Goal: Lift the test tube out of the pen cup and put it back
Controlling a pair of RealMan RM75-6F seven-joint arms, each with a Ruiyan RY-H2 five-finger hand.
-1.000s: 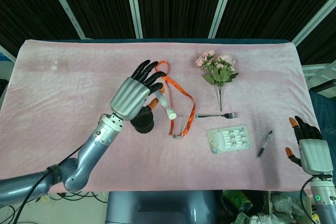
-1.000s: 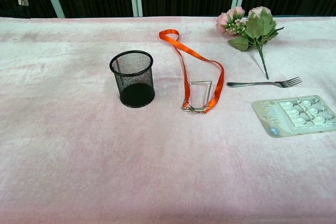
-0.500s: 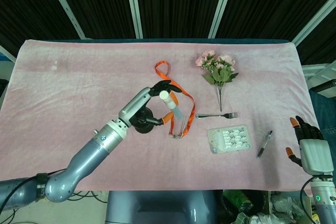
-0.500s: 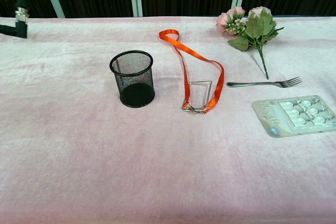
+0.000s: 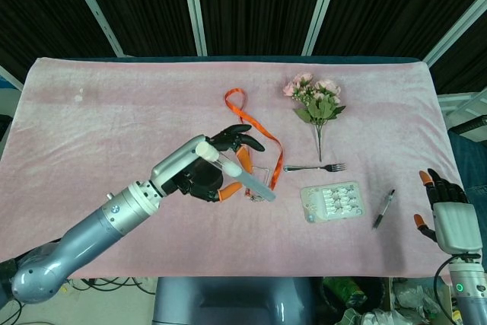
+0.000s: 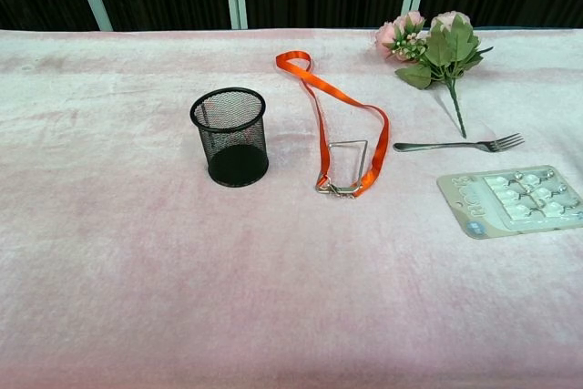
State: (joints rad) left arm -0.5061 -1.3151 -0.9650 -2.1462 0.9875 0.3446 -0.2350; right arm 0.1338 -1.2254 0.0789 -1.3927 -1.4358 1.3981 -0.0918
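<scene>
Test tube [image 5: 236, 173] is out of the pen cup [image 6: 230, 137] and up in the air, pinched around its middle by the left hand [image 5: 204, 174], with the clear body slanting down and away toward the lanyard [image 6: 339, 125]. From the head view it sits above the pen cup, hiding most of it; the chest view shows the pen cup standing upright and empty, with no tube or hand in frame, so the tube must be held well above it.

It looks like a light, stiff, smooth tube, probably glass or clear plastic, so I would judge it slippery and breakable if squeezed hard or knocked on the mesh rim. The capped end is the sensible place to hold it, leaving the rounded bottom free to go in first; it would need tipping upright before lowering.

The right hand [image 5: 452, 215] hangs at the near edge of the surface [image 6: 137, 271], far from the pen cup, fingers spread and holding nothing.

Counting outward from the pen cup: one test tube, one pen cup, one orange lanyard just beside it, one fork [image 6: 458, 144] past that, one bunch of flowers [image 6: 433, 50] behind the fork, one blister pack [image 6: 513, 199] in front of it, one pen [image 5: 383, 208] furthest off.
</scene>
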